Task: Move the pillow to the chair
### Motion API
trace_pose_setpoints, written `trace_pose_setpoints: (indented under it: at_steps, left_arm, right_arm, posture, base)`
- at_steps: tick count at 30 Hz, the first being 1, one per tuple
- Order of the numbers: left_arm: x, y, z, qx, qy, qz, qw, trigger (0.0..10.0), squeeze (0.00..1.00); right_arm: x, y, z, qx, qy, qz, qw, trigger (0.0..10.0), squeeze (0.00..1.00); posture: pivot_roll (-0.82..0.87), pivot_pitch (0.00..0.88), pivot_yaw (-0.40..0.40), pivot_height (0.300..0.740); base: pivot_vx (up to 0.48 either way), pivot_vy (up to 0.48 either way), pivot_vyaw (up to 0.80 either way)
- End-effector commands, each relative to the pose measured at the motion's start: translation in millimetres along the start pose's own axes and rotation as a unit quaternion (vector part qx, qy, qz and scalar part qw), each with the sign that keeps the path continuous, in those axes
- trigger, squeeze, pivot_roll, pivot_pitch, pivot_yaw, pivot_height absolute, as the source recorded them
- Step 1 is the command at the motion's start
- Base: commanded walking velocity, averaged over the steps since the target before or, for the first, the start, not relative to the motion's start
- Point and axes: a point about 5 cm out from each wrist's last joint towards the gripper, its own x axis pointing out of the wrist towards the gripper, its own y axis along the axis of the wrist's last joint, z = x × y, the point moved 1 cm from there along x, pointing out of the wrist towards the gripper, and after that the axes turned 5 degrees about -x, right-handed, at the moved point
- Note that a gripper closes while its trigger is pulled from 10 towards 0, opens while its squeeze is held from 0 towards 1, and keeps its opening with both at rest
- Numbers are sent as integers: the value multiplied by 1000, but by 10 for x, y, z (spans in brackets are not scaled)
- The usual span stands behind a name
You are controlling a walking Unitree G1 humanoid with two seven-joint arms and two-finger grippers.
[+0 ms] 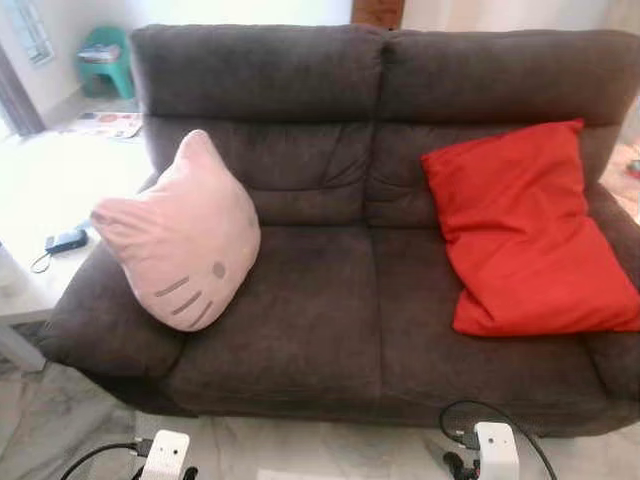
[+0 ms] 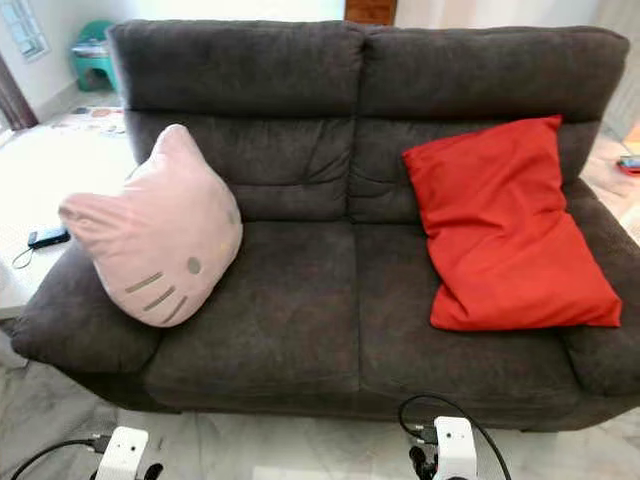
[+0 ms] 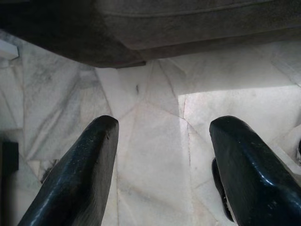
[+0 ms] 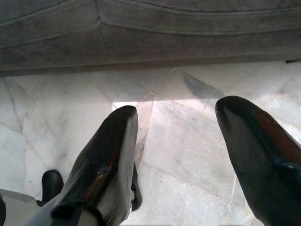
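Sofa (image 1: 330, 300): pink pillow (image 1: 180, 240) left, red pillow (image 1: 525, 235) right. Left tool (image 3: 162, 174) and right tool (image 4: 183, 165) open, empty, above floor (image 3: 155, 122).

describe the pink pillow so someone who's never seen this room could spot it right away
Start at the dark grey two-seat sofa that faces the robot. On the sofa's left end, propped against the armrest and backrest, sits the pink pillow. It is shaped like a cat's head with pointed ears and stitched grey whiskers, unlike the plain rectangular red pillow at the right end.
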Motion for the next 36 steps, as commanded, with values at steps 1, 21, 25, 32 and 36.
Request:
trace_pose_setpoints:
  at_steps: [1, 21, 25, 32, 36]
  left_arm:
    - [-13, -51, 1, 19, -2, -11, 1000, 10000, 0]
    - [15, 42, 19, 23, 0, 7, 1000, 10000, 0]
    - [15, 41, 34, 23, -2, 6, 1000, 10000, 0]
    - [11, 26, 62, 21, -5, 3, 1000, 10000, 0]
    - [9, 16, 60, 20, -5, 1, 1000, 10000, 0]
  right_arm:
    - [-4, -2, 21, 5, -6, 1, 1000, 10000, 0]
    - [3, 21, 19, 25, -16, 8, 1000, 10000, 0]
    - [1, 23, 31, 25, -17, 8, 1000, 10000, 0]
    - [0, 32, 51, 23, -19, 9, 1000, 10000, 0]
    - [2, 34, 50, 22, -18, 8, 1000, 10000, 0]
  posture:
    - [22, 0, 31, 740]
    - [29, 16, 29, 740]
    - [27, 15, 26, 740]
    - [25, 12, 22, 740]
    - [26, 7, 22, 740]
  base:
    - [0, -356, -781]
    - [0, -126, -778]
    - [0, 0, -775]
    - [0, 0, -775]
    - [0, 0, -775]
